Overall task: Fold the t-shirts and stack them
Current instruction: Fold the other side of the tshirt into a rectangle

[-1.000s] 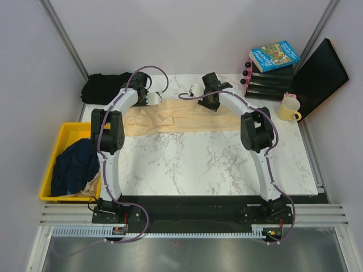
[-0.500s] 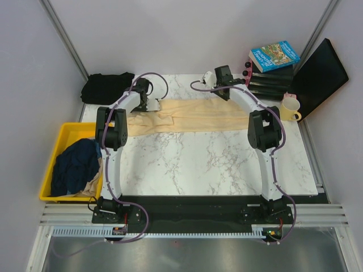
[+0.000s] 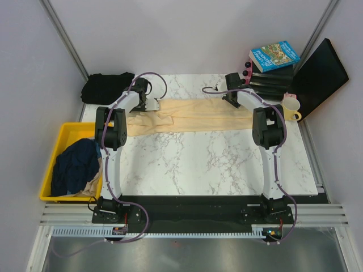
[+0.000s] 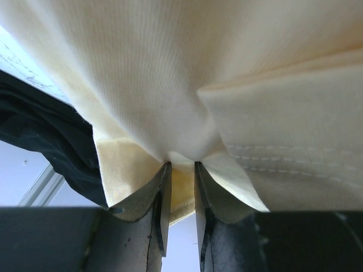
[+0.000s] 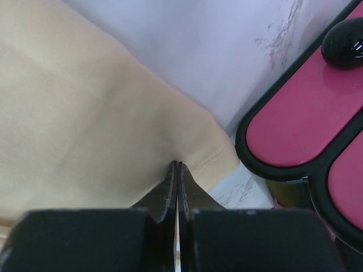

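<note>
Shirt: pale cream-yellow soft cloth t-shirt [image 3: 195, 116], lying long across the far part of the white marble surface [image 3: 215, 164].
Left jaws: narrow, pinching a bunched fold.
Right jaws: closed tight on the right hem corner.
Beyond: black cloth t-shirt [image 3: 105, 86], heaped off the far-left corner.

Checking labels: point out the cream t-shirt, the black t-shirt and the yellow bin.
cream t-shirt [image 3: 195, 116]: top view, middle of the cloth.
black t-shirt [image 3: 105, 86]: top view, centre of the heap.
yellow bin [image 3: 74, 131]: top view, bare far end.
</note>
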You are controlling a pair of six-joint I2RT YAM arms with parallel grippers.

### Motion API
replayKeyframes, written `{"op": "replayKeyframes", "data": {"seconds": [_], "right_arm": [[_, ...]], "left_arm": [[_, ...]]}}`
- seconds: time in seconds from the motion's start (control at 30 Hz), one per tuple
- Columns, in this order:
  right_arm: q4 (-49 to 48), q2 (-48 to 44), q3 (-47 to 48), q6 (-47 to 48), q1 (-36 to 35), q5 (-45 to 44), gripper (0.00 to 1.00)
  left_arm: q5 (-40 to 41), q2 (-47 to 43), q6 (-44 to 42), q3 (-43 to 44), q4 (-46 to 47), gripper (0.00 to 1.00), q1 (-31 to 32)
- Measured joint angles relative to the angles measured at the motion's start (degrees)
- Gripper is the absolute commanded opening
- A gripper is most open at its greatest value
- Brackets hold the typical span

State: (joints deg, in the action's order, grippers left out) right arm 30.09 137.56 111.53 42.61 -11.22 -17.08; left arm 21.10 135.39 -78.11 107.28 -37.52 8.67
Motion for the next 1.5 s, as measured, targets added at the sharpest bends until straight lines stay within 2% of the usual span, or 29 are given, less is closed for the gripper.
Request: {"op": "replayKeyframes", "data": {"seconds": [0.4,0.5,0.53,0.63,0.8,0.83,0.9,0.93,1.03,1.2,1.33,1.5], "right_arm": [[-5.6,-1.5,-4.5,0.2,0.7,-2.3,0.00],[-5.7,-1.7,-4.8,0.2,0.8,-2.2,0.14],[-5.7,-1.7,-4.8,0.1,0.8,-2.2,0.23],[-5.5,-2.0,-4.8,0.3,0.8,-2.4,0.37],[-3.3,-2.7,-4.5,0.2,0.6,-2.3,0.41],[-2.9,-2.7,-4.3,0.2,0.5,-2.2,0.43],[-1.6,-2.7,-3.8,0.3,0.0,-2.1,0.47],[-0.9,-2.7,-3.4,0.3,-0.3,-1.7,0.52],[1.7,-2.7,-2.0,0.7,-1.3,0.2,0.57],[5.8,-2.7,-0.2,1.6,-4.7,4.3,0.58],[7.2,-2.6,0.4,2.2,-7.0,5.7,0.58],[7.7,-2.6,0.5,3.2,-7.4,5.3,0.55]], "left_arm": [[1.4,0.0,-0.2,-1.0,0.4,0.27,-0.4],[1.4,0.0,-0.2,-1.0,0.4,0.29,-0.4],[1.4,0.0,-0.1,-0.9,0.4,0.29,-0.4],[0.5,0.0,0.6,0.5,-0.2,0.31,-0.5],[-1.9,-0.2,2.5,7.2,-0.4,0.38,-0.5],[-2.4,-0.5,2.8,8.6,-0.1,0.44,-0.5],[-3.9,-2.0,3.4,9.9,0.4,0.51,-0.2],[-5.1,-3.2,3.6,10.0,0.5,0.59,0.0],[-9.5,-7.4,4.1,8.2,0.6,0.65,0.9],[-19.8,-13.2,4.2,3.3,-3.0,0.67,3.3],[-27.3,-12.7,4.1,2.6,-8.6,0.67,4.3],[-30.3,-9.2,4.0,3.8,-13.6,0.65,3.9]]}}
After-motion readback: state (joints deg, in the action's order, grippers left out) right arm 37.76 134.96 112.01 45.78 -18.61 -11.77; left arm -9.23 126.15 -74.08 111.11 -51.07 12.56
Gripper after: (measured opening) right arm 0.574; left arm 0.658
